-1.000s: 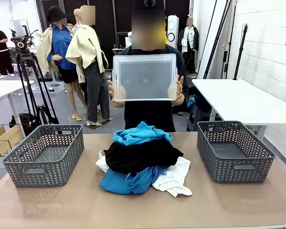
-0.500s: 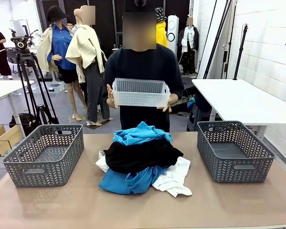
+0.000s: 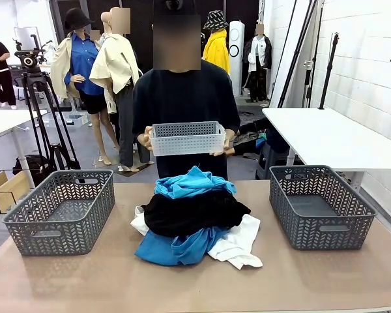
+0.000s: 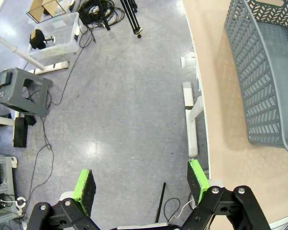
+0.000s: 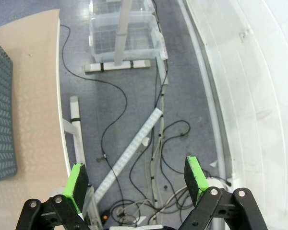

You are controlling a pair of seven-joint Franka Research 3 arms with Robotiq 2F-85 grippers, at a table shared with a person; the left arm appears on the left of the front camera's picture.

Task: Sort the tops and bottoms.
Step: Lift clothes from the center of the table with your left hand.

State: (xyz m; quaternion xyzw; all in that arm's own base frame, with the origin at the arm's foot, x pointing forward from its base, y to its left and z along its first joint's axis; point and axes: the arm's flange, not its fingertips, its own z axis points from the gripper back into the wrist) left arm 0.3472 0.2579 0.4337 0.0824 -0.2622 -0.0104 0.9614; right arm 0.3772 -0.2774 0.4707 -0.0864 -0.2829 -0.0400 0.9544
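Note:
A heap of clothes lies mid-table in the front view. The black bottoms (image 3: 194, 211) lie on top of it. Turquoise tops (image 3: 194, 181) show behind them and another blue one (image 3: 173, 250) spreads in front. A white top (image 3: 238, 244) sticks out at the front right. My left gripper (image 4: 141, 184) hangs open over the floor beside the table's edge, nothing between its green pads. My right gripper (image 5: 137, 177) is open too, over floor and cables off the table's other side.
A grey mesh basket (image 3: 61, 210) stands at the table's left, another grey basket (image 3: 319, 205) at the right. The person behind the table holds a white basket (image 3: 187, 138) in both hands at waist height. A white table (image 3: 329, 137) stands at the right.
The person has lowered the white basket from chest height and turned it from bottom-facing to side-on. The clothes and grey baskets have not moved.

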